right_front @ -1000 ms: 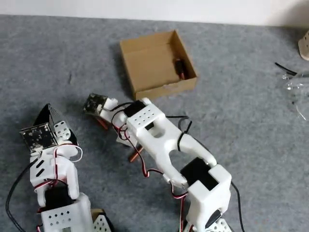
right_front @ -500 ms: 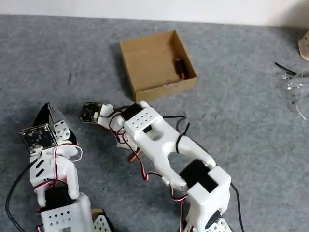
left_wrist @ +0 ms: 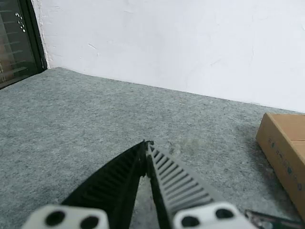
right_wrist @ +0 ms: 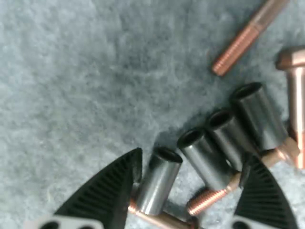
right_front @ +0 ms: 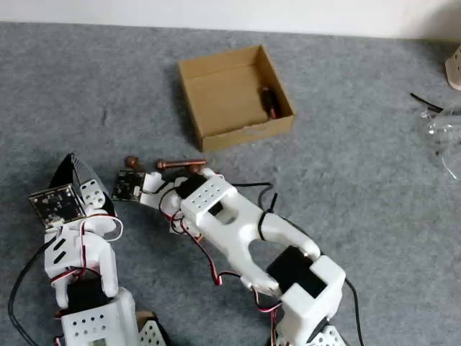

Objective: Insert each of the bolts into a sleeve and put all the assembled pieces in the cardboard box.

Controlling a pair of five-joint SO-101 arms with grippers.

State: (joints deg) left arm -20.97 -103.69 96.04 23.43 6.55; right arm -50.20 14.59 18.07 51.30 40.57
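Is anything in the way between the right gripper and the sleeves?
Nothing visible. The right gripper is open just above the four sleeves, which lie side by side, crowded together, with bolts partly under them. Picking one sleeve alone may be awkward.
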